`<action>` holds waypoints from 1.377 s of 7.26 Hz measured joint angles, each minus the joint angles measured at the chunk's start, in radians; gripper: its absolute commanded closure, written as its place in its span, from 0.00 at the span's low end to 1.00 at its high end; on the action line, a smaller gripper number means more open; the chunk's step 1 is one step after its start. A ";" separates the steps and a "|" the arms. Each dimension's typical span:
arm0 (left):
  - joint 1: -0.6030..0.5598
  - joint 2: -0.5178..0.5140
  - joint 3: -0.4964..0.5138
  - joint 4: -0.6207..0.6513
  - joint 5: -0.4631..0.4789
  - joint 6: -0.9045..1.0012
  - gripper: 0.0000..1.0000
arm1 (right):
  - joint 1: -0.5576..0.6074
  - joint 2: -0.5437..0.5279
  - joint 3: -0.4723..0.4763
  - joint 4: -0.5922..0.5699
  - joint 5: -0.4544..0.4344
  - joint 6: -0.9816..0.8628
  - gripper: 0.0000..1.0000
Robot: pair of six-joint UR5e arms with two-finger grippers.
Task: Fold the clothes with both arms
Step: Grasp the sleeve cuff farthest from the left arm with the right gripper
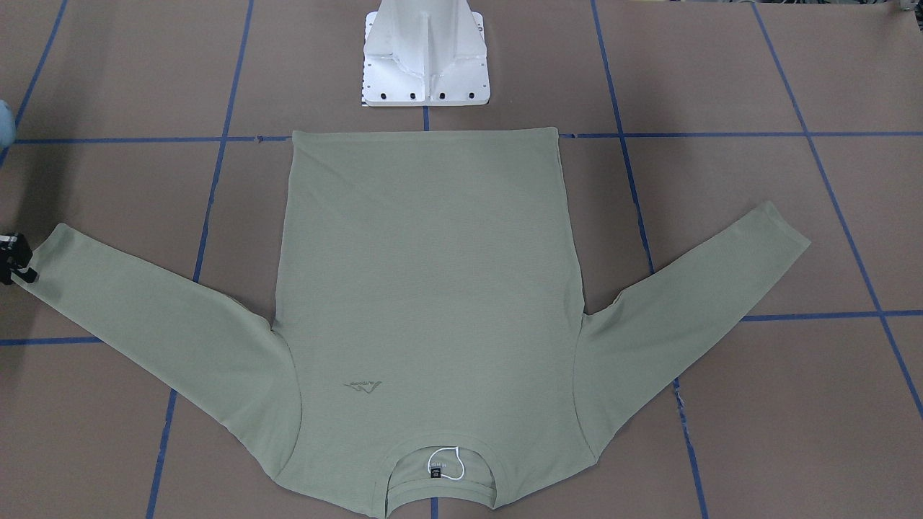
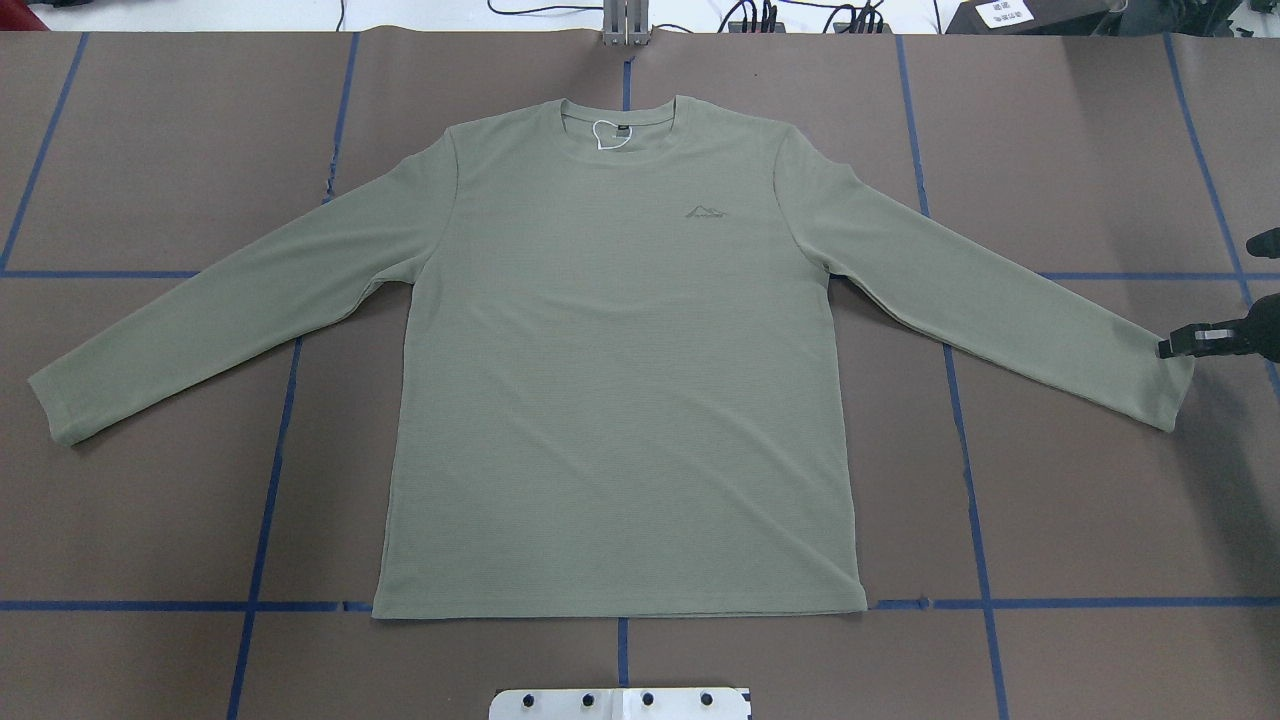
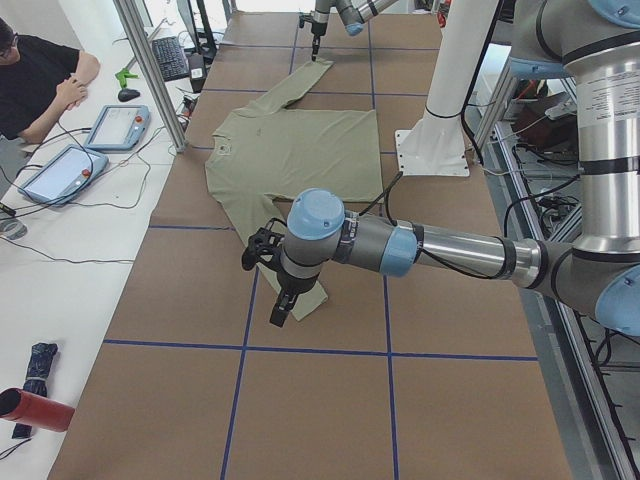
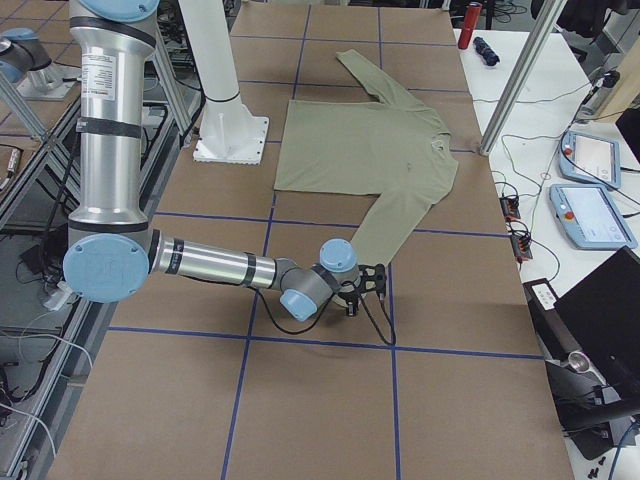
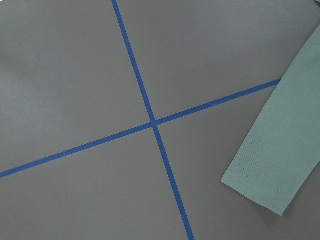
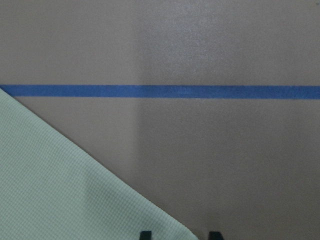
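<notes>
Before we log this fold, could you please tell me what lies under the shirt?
The shirt lies flat on the brown table paper; blue tape lines run beneath it. Anything else under the cloth is hidden.

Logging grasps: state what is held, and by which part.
Nothing held: shirt lies flat, right gripper open at one cuff, left gripper near the other.

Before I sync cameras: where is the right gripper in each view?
Front-facing: right gripper at left edge.
Overhead: gripper at right edge.
Exterior left: gripper, far top.
Exterior right: gripper, near centre.
Left wrist: absent.
Right wrist: fingertips at bottom edge.
Landmark: sleeve cuff beside it.
</notes>
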 measured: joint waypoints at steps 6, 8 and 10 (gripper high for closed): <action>0.000 0.000 -0.001 0.000 0.000 0.000 0.00 | 0.003 -0.013 0.128 -0.096 0.010 0.020 1.00; 0.000 0.001 -0.002 0.000 0.000 0.000 0.00 | 0.003 -0.011 0.351 -0.375 0.003 0.031 1.00; -0.001 0.001 -0.003 0.000 0.000 0.000 0.00 | 0.004 0.057 0.571 -0.707 -0.022 0.083 1.00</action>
